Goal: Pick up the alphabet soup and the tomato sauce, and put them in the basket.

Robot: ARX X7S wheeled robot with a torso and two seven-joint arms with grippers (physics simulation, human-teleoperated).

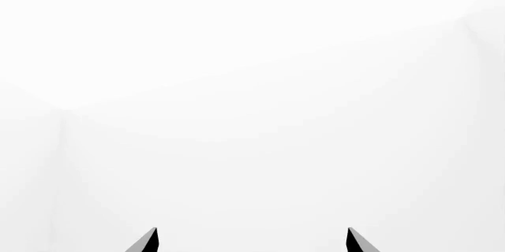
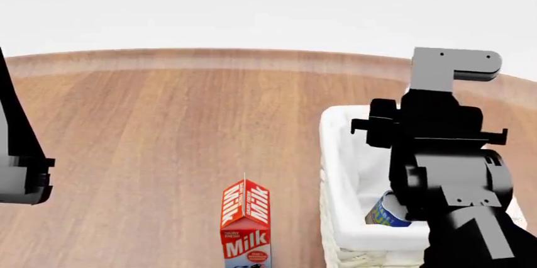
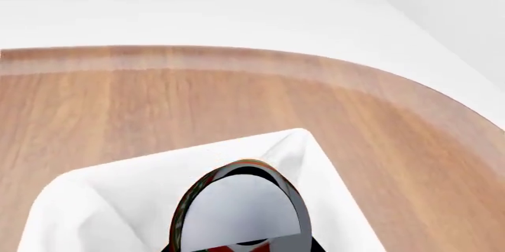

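The right gripper (image 3: pixel 240 246) grips the tomato sauce (image 3: pixel 240 210) directly above the basket (image 2: pixel 336 155) — alphabet soup (image 2: pixel 386 212) already inside. The left gripper (image 1: pixel 252 241) hangs open, far left.

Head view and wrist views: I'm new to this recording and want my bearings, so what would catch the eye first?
The dark right arm fills the head view's right side, held over the white basket, where the blue alphabet soup already lies. In the right wrist view, the tomato sauce sits just in front of the camera above the basket's lining. The red milk carton stands alone on the wooden table, left of the basket.
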